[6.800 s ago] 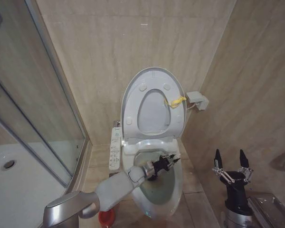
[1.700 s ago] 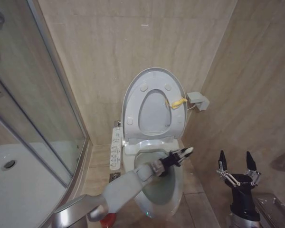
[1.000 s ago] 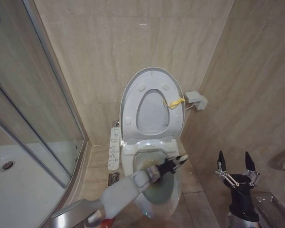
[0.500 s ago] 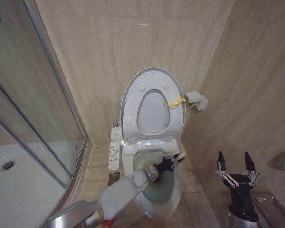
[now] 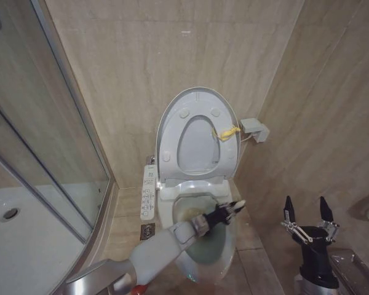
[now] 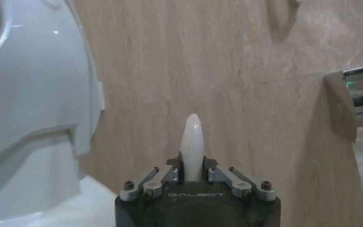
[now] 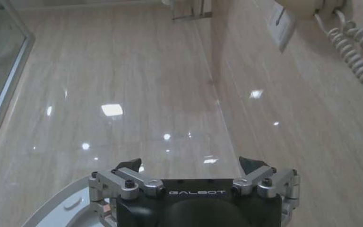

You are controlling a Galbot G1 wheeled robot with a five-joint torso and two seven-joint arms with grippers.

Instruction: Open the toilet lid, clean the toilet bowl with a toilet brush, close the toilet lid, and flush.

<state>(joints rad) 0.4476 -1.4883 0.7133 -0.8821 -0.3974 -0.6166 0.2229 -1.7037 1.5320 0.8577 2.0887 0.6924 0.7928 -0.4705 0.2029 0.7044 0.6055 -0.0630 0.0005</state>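
Brush (image 5: 237, 203): white handle pinched in left claw (image 5: 226, 211), tip poking out past the fingers, over the bowl's right rim.
Bowl (image 5: 204, 244): open, yellowish stain inside near the back.
Lid (image 5: 200, 132): raised against the wall, yellow tag on its right edge.
Around: button panel (image 5: 147, 194) along the toilet's left; glass shower door (image 5: 43, 135) further left; small wall box (image 5: 256, 130) right of lid.
Left arm: stretched forward and up across the bowl.
Right claw (image 5: 307, 215): spread wide, empty, pointing up by the right wall.
Left wrist view: handle (image 6: 192, 145) clamped between fingers, wall ahead.
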